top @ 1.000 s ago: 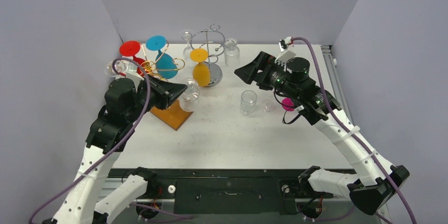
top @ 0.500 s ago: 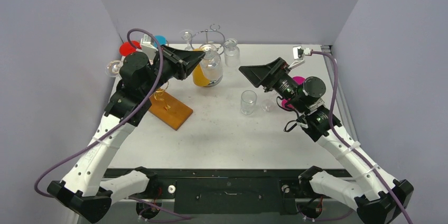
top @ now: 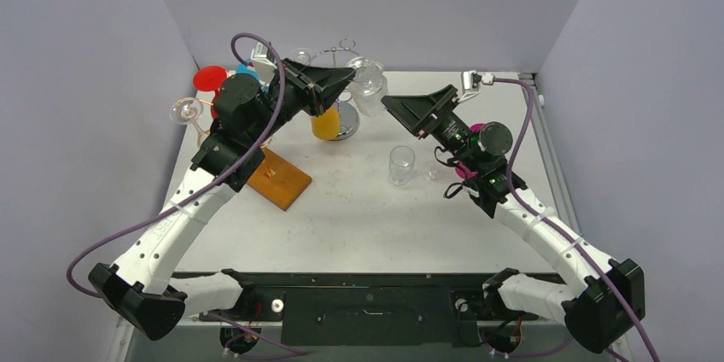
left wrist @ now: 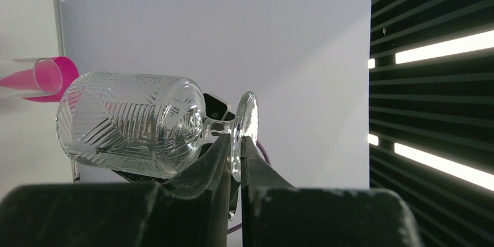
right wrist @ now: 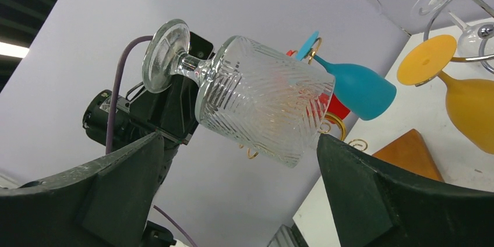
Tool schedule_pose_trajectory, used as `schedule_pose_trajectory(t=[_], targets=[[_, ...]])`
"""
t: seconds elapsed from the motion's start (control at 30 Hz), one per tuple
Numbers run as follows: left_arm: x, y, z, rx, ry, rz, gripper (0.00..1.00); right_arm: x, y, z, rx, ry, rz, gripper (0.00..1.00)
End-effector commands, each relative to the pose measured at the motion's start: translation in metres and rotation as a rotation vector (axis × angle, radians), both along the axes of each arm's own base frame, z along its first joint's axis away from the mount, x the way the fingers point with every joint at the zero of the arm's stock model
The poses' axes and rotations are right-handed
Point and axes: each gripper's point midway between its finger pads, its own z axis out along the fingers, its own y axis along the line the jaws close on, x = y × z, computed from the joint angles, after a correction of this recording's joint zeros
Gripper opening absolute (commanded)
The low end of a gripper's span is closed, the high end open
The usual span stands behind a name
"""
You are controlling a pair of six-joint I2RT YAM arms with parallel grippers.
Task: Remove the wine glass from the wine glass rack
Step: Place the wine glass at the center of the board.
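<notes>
wine glass (left wrist: 131, 124), clear with a cut herringbone pattern, is up in the air and tipped on its side, clear of both racks. the left gripper (left wrist: 236, 145) has it by the foot: the jaws are nearly closed, pinching the rim of the round foot where the short stem meets it, with the bowl sticking out sideways past the fingertips. in the top view the glass hangs just in front of the chrome rack (top: 341, 59) at the back of the table (top: 359, 217), above the yellow glass (top: 324, 121) that hangs there bowl down. the right gripper (top: 416, 104) faces the held glass from the other side with its jaws spread as wide as they go and nothing in them; in the right wrist view the bowl sits between the two fingers (right wrist: 116, 171) without touching either. the wooden-based rack (top: 277, 178) stands on the left, with a teal glass (right wrist: 355, 87) and a red one on its gold hooks. a small clear tumbler (top: 401, 164) stands upright mid-table, and a pink glass (top: 468, 166) lies near the right arm.
</notes>
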Motion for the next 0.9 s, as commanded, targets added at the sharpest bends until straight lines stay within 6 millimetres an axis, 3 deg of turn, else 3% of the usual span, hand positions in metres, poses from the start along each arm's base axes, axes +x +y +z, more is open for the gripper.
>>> schedule_pose_trajectory(t=[0.0,0.4,0.6,0.87], targets=[[-0.023,0.008,0.077,-0.157,-0.187,-0.029,0.00,-0.009,-0.007,0.032,0.087,-0.108,0.015,1.00],[-0.025,-0.004,0.081,-0.256,-0.184,-0.105,0.00,-0.026,-0.007,0.067,0.276,-0.198,0.144,0.95],[-0.031,-0.004,0.084,-0.297,-0.188,-0.131,0.00,-0.039,-0.016,0.087,0.411,-0.249,0.212,0.78],[-0.040,-0.008,0.079,-0.336,-0.179,-0.180,0.00,-0.041,-0.023,0.101,0.469,-0.275,0.217,0.37]])
